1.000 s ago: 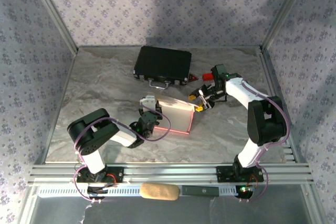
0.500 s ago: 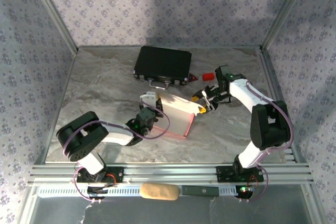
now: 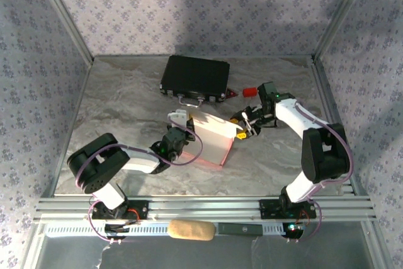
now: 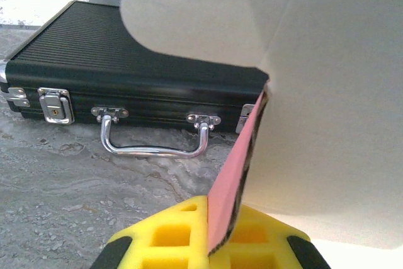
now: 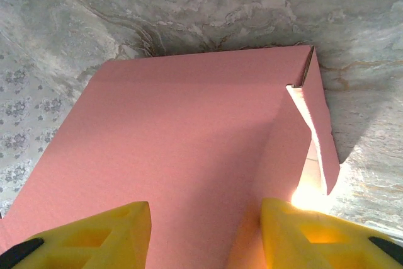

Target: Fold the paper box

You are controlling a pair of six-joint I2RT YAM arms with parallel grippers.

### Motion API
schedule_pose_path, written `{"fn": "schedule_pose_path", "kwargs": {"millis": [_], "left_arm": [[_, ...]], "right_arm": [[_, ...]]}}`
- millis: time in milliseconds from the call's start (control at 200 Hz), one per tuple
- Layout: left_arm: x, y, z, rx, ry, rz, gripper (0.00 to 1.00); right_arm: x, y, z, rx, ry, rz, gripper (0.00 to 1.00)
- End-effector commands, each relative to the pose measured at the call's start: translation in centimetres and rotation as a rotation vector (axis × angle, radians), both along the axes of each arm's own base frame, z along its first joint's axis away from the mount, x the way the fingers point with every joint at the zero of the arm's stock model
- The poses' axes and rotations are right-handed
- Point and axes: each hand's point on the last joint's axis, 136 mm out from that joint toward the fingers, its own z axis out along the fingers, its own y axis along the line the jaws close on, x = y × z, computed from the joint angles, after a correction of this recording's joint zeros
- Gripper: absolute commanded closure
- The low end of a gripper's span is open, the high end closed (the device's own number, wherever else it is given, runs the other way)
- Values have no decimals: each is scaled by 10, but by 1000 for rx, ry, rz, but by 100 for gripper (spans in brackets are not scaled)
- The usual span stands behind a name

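Paper box (image 3: 213, 137), half-folded, clamped in left tool (image 4: 213, 247).

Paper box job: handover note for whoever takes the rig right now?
Left gripper: shut, pinching an edge of the thin pink card paper box.
Right gripper: open, fingers apart over the box's pink outer panel; contact unclear.
Box: mid-table, in front of the black hard case with metal latches.
Done: walls partly raised.
Left: an end flap hangs loose; probably tuck it, then close the box.
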Motion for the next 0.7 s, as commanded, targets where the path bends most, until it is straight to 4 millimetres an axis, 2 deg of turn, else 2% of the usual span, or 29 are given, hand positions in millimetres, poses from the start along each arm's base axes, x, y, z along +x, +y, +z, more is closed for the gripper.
{"fn": "schedule_pose_path", "kwargs": {"millis": [0, 125, 495, 695], "left_arm": [[1, -12, 11, -67, -12, -31, 100], [0, -15, 7, -70, -10, -34, 100], [-4, -15, 8, -84, -16, -33, 100], [-4, -14, 7, -77, -15, -32, 100]], "right_arm": [[1, 12, 2, 66, 33, -29, 50], [5, 17, 5, 88, 24, -65, 50], [20, 20, 7, 108, 47, -187, 59], [24, 25, 9, 107, 59, -233, 60]]}}
